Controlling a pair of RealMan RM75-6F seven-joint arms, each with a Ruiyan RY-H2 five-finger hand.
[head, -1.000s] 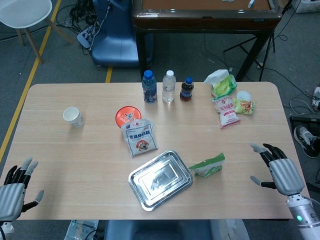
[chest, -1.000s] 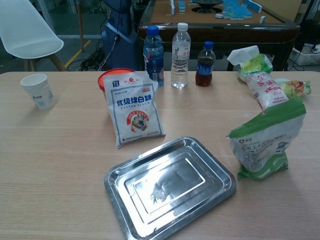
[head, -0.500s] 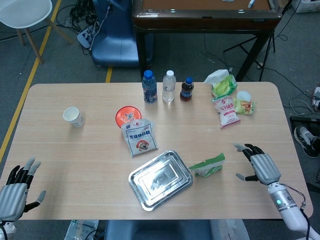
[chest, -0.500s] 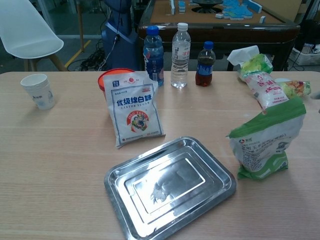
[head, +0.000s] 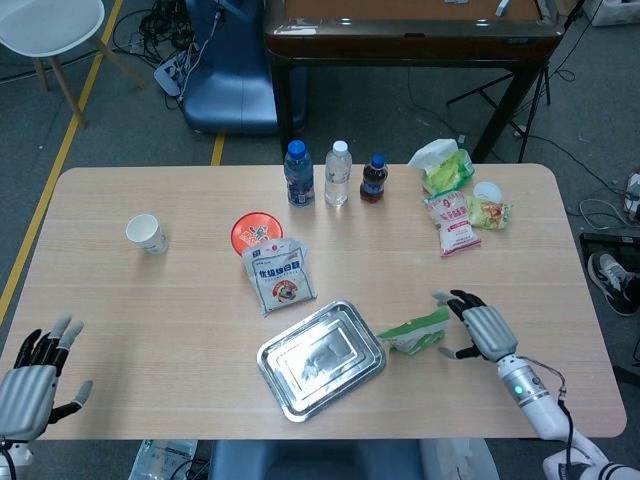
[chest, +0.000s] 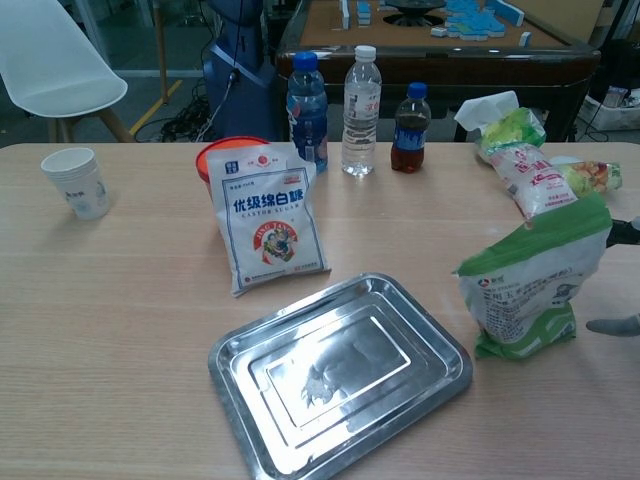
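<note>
Right hand (head: 478, 327): fingers spread, empty, just beside green pouch (head: 415, 331), which stands right of steel tray (head: 321, 359). Left hand (head: 30, 380): fingers apart, empty, at table (head: 150, 310) corner. Wooden table; grey floor.

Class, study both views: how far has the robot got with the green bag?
Nothing looks done yet: the green bag stands on the table beside the tray, which holds nothing. In hand: the right hand, fingers spread, is next to the bag; contact cannot be told. The left hand sits at the table's near corner, holding nothing. Gripping and moving the bag remain.
</note>
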